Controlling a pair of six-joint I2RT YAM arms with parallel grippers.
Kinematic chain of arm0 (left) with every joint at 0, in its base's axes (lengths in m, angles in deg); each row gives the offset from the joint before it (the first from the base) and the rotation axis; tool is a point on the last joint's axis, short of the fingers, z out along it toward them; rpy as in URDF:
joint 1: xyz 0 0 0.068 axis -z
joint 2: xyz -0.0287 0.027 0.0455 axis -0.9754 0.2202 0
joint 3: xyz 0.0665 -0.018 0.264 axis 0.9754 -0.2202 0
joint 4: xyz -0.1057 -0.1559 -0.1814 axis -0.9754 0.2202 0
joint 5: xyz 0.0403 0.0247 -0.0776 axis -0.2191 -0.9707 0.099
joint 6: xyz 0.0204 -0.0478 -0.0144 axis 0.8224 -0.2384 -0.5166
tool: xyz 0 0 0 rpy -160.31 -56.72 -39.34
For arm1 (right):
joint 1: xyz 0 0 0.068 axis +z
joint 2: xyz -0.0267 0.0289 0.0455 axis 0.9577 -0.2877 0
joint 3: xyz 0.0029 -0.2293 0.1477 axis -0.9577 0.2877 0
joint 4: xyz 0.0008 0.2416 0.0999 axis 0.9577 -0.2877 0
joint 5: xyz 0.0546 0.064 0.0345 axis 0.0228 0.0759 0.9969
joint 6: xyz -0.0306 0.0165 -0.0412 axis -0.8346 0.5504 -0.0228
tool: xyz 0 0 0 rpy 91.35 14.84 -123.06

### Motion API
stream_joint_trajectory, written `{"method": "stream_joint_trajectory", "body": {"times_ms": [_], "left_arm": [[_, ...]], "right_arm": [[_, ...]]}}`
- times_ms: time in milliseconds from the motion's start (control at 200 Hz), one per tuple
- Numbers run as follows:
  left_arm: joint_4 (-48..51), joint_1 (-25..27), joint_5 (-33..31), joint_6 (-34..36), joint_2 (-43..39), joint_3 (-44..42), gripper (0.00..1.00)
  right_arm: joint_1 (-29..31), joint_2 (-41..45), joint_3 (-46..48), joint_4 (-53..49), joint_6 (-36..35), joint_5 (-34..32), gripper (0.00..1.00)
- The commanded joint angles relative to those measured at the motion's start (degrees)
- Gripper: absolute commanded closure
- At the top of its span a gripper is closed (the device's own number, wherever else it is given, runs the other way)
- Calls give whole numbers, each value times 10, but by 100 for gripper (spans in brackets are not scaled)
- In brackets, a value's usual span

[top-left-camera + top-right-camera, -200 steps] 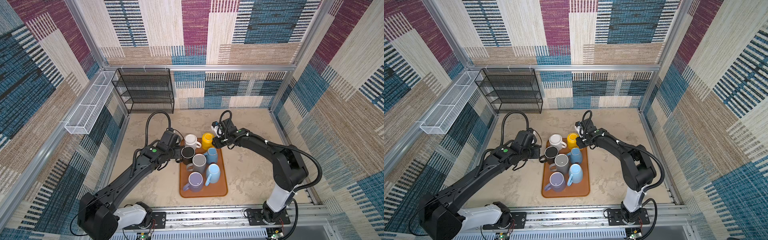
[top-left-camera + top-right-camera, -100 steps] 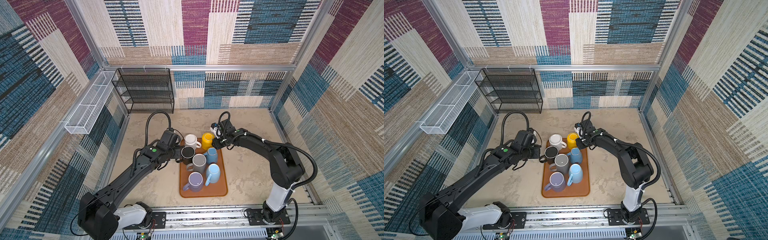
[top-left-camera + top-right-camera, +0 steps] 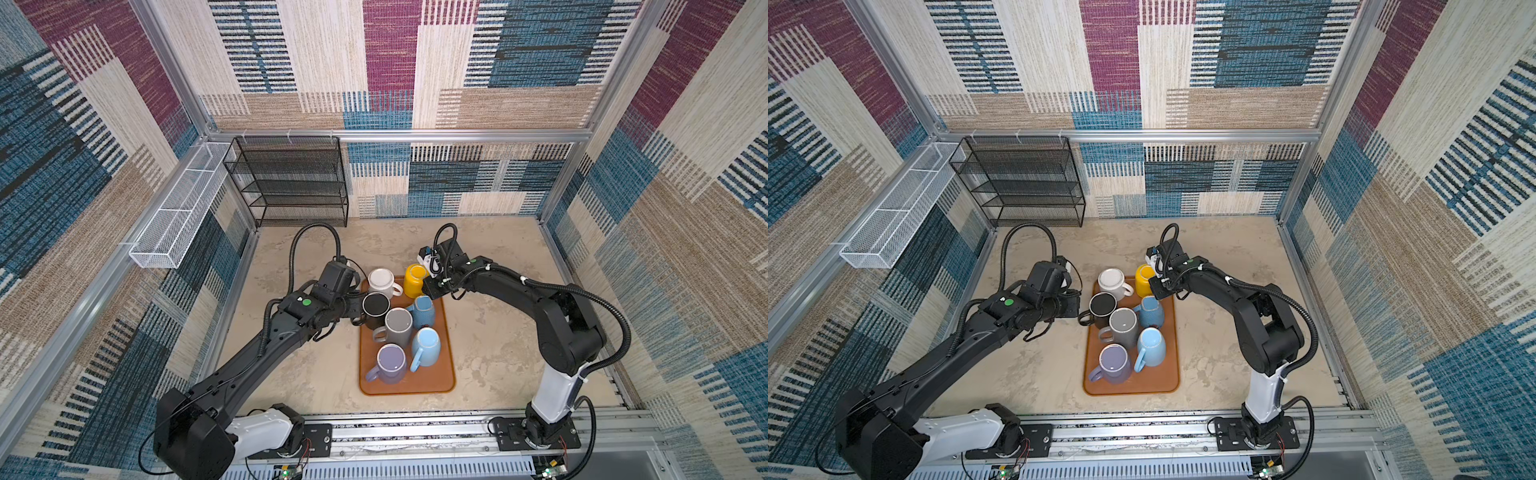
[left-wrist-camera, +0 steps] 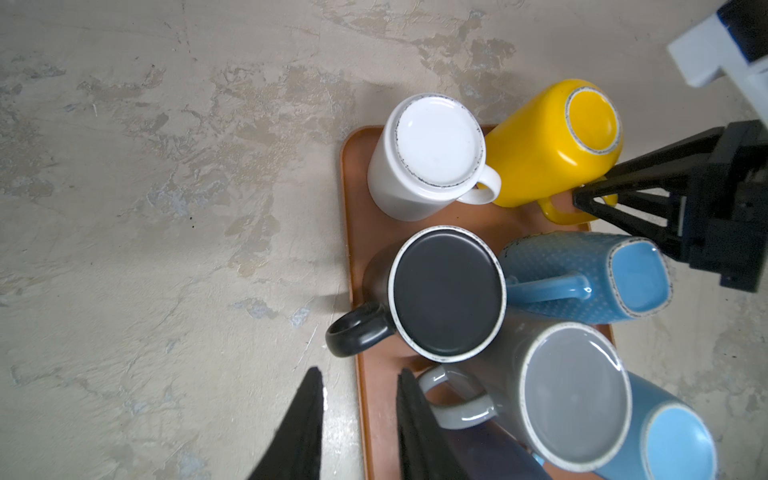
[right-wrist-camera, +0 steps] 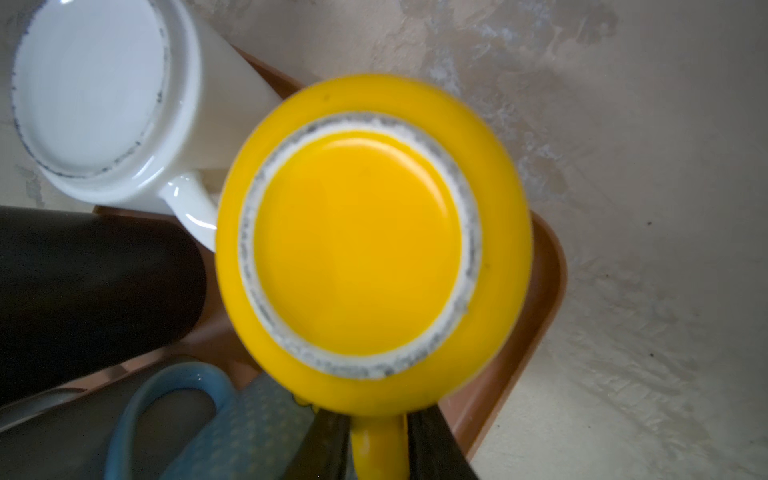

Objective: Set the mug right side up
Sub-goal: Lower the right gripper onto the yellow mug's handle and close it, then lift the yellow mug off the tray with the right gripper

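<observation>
A yellow mug [image 3: 415, 279] [image 3: 1144, 279] [image 5: 357, 245] stands upside down at the far right corner of the orange tray [image 3: 415, 384], base up. My right gripper [image 5: 378, 415] [image 3: 428, 289] is closing on the mug's handle, one finger on each side. In the left wrist view its fingers [image 4: 615, 183] reach the yellow handle. My left gripper [image 4: 359, 378] [image 3: 357, 309] is open by a narrow gap, straddling the tray's left rim just short of the black mug's [image 4: 446, 291] handle, with nothing held.
Several more upside-down mugs crowd the tray: white [image 3: 381, 280], black [image 3: 376, 307], grey [image 3: 398, 326], dotted blue [image 3: 424, 311], light blue [image 3: 426, 345] and purple [image 3: 390, 361]. A black wire rack [image 3: 291, 183] stands at the back left, with a white mesh basket [image 3: 178, 208] on the left wall.
My right gripper's fingers are closing in on the yellow mug's handle. The left arm has hardly moved.
</observation>
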Motion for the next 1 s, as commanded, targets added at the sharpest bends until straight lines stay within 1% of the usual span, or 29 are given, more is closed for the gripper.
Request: {"method": "stream_joint_trajectory", "body": {"times_ms": [0,135,260,291,386,391,446,616,781,992], "left_arm": [[-1,-1,-2,18,-3,-2,72],[4,-2,-5,16,-3,-1,72],[5,-2,-7,16,-8,-1,71],[6,-2,-8,15,-9,0,71],[8,-2,-12,14,-13,-1,70],[8,-2,-12,14,-14,-1,70],[10,-2,-15,13,-14,-1,70],[15,-3,-19,10,-13,2,70],[12,-4,-19,9,-16,1,68],[9,-5,-19,9,-20,-2,68]], "right_arm": [[-1,0,-5,19,5,-24,78],[-1,8,-5,20,4,-26,83],[-1,14,-5,20,5,-29,86],[-1,15,-5,21,5,-30,88],[-2,20,-5,23,8,-32,89],[-1,20,-5,23,8,-33,91],[-1,24,-4,27,11,-36,94],[-1,36,-5,35,17,-47,100],[-1,48,-7,37,18,-49,100],[-1,65,-2,45,17,-43,100]]}}
